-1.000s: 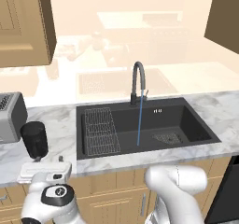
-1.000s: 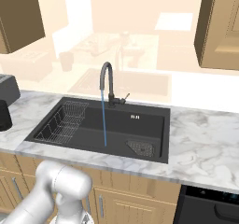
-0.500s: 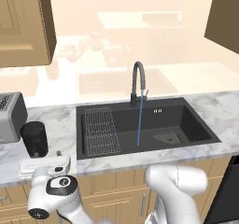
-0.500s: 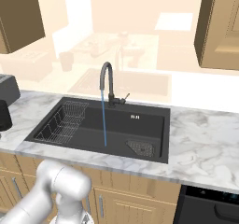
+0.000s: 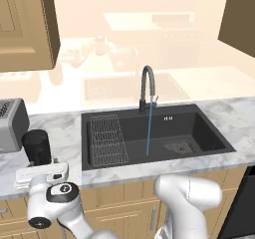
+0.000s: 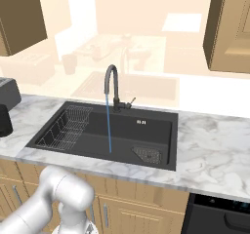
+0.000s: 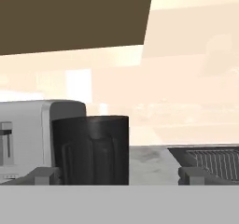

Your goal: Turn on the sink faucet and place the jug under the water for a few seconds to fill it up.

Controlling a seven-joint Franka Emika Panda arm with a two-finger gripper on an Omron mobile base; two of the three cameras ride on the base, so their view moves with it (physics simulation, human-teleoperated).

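The dark gooseneck sink faucet (image 5: 147,87) (image 6: 112,84) is running. A thin blue stream of water (image 5: 149,128) (image 6: 108,126) falls into the black sink (image 5: 194,128) (image 6: 156,126). The small black jug (image 5: 37,147) (image 7: 91,148) stands upright on the marble counter left of the sink, beside the toaster, and shows at the left edge of the right base view (image 6: 3,122). My gripper (image 5: 44,163) (image 7: 117,175) is open, level with the jug and just in front of it. In the hand view the jug sits nearer the left fingertip (image 7: 44,174).
A silver toaster (image 5: 11,126) (image 7: 23,134) stands close behind and left of the jug. A wire rack (image 5: 107,138) (image 6: 66,126) lies in the sink's left half, a drain grate (image 5: 178,146) to the right. Wall cabinets (image 5: 25,24) hang above the counter.
The hand has moved up and forward toward the jug, jaws staying wide. The water keeps running and the jug has not moved.
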